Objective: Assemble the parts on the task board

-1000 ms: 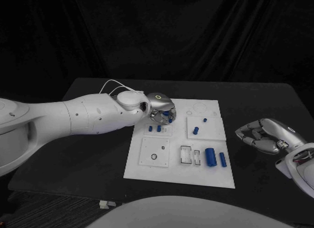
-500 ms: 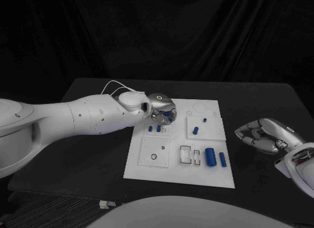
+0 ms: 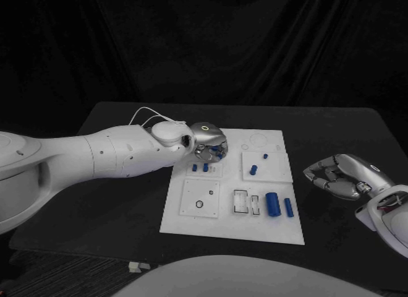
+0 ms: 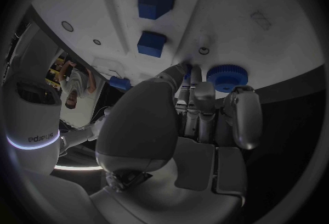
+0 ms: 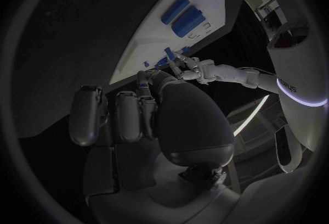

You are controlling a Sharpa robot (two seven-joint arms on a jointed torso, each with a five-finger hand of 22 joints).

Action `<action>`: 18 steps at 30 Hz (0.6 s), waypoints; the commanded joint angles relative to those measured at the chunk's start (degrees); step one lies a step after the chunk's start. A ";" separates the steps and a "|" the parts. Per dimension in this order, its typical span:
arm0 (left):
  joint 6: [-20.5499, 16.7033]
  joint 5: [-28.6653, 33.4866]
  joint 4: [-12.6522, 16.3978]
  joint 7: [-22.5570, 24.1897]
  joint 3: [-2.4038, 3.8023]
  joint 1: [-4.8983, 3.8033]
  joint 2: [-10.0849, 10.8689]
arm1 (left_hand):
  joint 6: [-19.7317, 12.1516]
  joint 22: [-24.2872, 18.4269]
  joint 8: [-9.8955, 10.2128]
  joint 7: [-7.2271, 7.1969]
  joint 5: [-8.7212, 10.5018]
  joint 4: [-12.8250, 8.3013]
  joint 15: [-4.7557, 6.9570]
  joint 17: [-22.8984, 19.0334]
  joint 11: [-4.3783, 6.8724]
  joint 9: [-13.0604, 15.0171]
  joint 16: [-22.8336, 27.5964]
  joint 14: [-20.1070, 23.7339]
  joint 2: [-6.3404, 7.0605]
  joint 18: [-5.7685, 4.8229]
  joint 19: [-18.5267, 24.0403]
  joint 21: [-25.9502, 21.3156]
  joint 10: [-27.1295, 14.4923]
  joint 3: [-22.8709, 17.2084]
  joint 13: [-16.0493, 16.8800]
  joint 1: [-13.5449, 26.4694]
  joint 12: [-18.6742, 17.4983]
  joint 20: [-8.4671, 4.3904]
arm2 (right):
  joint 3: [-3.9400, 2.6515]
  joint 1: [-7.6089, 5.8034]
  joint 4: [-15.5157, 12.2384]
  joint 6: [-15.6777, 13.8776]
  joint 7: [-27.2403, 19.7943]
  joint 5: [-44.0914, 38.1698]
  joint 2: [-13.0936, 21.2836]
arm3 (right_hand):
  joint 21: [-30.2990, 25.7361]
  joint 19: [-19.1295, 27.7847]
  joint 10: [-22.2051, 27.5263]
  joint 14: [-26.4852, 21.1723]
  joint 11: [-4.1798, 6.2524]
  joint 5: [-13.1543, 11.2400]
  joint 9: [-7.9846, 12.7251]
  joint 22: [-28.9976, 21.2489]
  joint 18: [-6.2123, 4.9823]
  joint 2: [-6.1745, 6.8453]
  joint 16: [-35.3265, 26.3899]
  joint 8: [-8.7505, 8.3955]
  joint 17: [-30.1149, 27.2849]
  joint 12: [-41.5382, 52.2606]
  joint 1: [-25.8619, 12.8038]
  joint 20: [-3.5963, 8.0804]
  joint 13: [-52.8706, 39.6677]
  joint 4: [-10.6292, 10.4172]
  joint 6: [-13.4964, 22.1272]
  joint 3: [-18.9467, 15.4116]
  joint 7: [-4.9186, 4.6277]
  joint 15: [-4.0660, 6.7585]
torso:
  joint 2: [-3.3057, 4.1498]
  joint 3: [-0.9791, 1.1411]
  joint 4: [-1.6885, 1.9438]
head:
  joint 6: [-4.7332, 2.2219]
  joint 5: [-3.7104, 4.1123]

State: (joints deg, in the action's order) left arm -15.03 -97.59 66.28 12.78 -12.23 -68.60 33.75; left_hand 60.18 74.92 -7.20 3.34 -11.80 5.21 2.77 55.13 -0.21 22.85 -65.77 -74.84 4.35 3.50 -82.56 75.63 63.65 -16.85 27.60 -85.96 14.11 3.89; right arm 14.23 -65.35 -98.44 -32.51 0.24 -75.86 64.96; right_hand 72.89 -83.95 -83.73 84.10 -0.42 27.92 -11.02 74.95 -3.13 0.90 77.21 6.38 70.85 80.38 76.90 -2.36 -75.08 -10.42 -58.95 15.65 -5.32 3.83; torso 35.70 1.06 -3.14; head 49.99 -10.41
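Reaching over the far left part of the white task board [image 3: 232, 213], the left robot hand [image 3: 208, 142] is seen with fingers curled down over a small blue part [image 4: 186, 72]; whether that part is actually pinched cannot be told. A blue toothed disc [image 4: 227, 77] lies just beside the fingertips, and two blue blocks [image 4: 155, 3] stand on the board beyond them. The right robot hand [image 3: 342, 176] is held above the black counter [image 3: 115, 198], right of the board, fingers curled in on nothing. Two blue cylinders [image 3: 274, 204] lie near the board's near right corner. The parts are judged light, rigid and smooth, likely plastic, so slipping is possible; each is best taken across its sides with a fingertip pinch
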 commanded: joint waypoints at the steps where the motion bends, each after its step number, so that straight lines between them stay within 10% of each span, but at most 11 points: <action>1: -2.80 -0.22 0.77 1.30 -0.06 0.20 0.58 | 0.69 10.94 -0.28 0.03 0.12 -0.29 0.20 -0.59 -0.03 0.51 0.39 -0.36 -0.01 -0.35 -0.49 0.20 0.39 0.01 -0.43 -0.37 -0.59 -0.04 | -0.03 0.14 0.00 0.12 0.19 -0.14 0.05 | 0.01 -0.03 -0.15 2.66 -0.14 0.20 -0.06 10.22 -0.48 0.45 -0.22 -0.21 0.02 -0.12 0.26 -0.40 -2.13 0.21 -0.29 -0.04 -0.13 -0.38 | 0.00 -0.01 0.09 | 0.01 0.10; 18: -3.23 4.24 7.02 1.75 -0.05 -2.95 7.41 | 1.51 10.41 0.45 0.51 0.33 -0.68 -0.12 -4.19 -0.65 0.87 2.95 0.55 0.73 0.02 0.49 -1.94 0.24 -1.51 -4.70 0.29 -5.74 0.02 | -0.03 0.18 0.07 0.39 0.47 -0.14 0.19 | -0.06 -0.02 -0.08 2.66 -0.13 0.22 -0.11 10.21 -0.49 0.38 -0.24 -0.20 -0.04 -0.24 0.28 -0.40 -1.99 0.29 -0.38 0.03 -0.11 -0.37 | -0.03 0.10 0.15 | 0.01 -0.22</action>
State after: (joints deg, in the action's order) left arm -18.54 -95.45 72.85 13.51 -12.29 -71.38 41.06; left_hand 61.23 74.91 -6.86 3.91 -11.70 4.65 2.63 51.03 -0.65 23.60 -63.17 -74.70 4.76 3.50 -82.56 73.97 63.66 -18.06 22.97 -85.72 8.57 3.89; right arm 14.24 -65.29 -98.35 -32.40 0.27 -75.86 65.07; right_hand 72.89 -83.95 -83.73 84.10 -0.42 27.92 -11.08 74.93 -3.13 0.90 77.21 6.38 70.85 80.38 76.90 -2.36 -75.08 -10.42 -58.95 15.65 -5.32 3.83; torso 35.67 1.11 -3.00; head 49.99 -10.54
